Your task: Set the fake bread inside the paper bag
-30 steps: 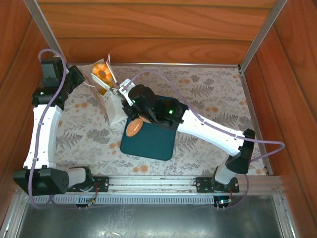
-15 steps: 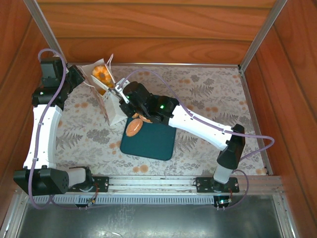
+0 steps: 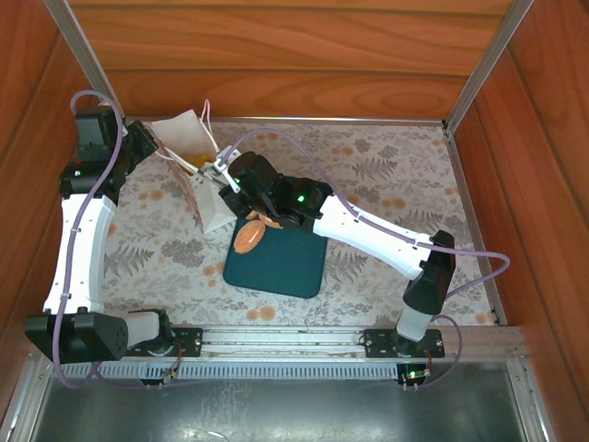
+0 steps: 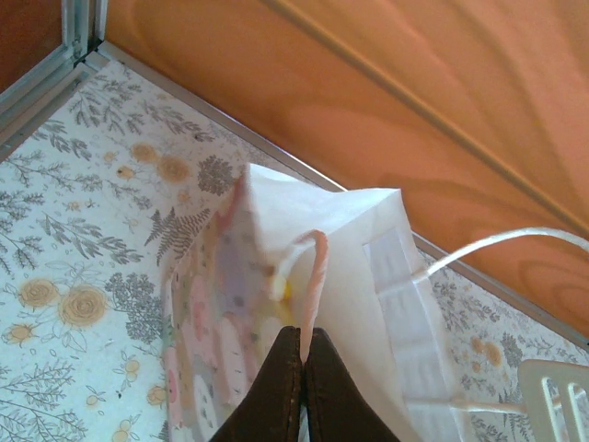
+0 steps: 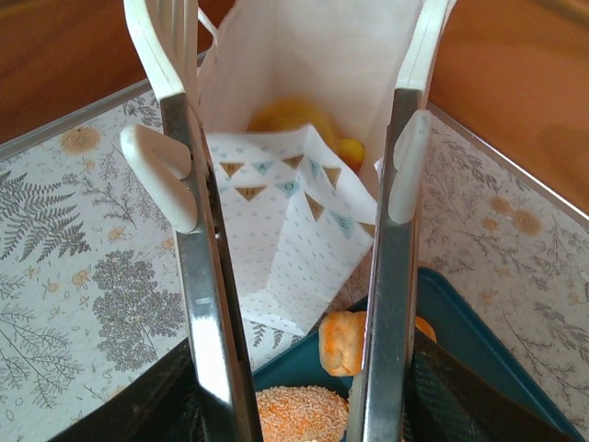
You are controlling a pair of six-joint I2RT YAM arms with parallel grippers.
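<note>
Glossy orange-brown toy pastries (image 5: 290, 115) lie deep inside the white paper gift bag (image 5: 294, 212). Only their yellow-orange tops show, so their number cannot be told. Three more sit on the dark teal rectangular tray (image 5: 469, 341): a crumbed oval bun (image 5: 299, 414), cut off by the frame's lower edge, and two small rolls (image 5: 339, 343), partly behind a finger. The right gripper (image 5: 294, 55) hangs at the bag's mouth, jaws apart and empty. The left gripper (image 4: 302, 368) is pinched tight on the bag's handle.
</note>
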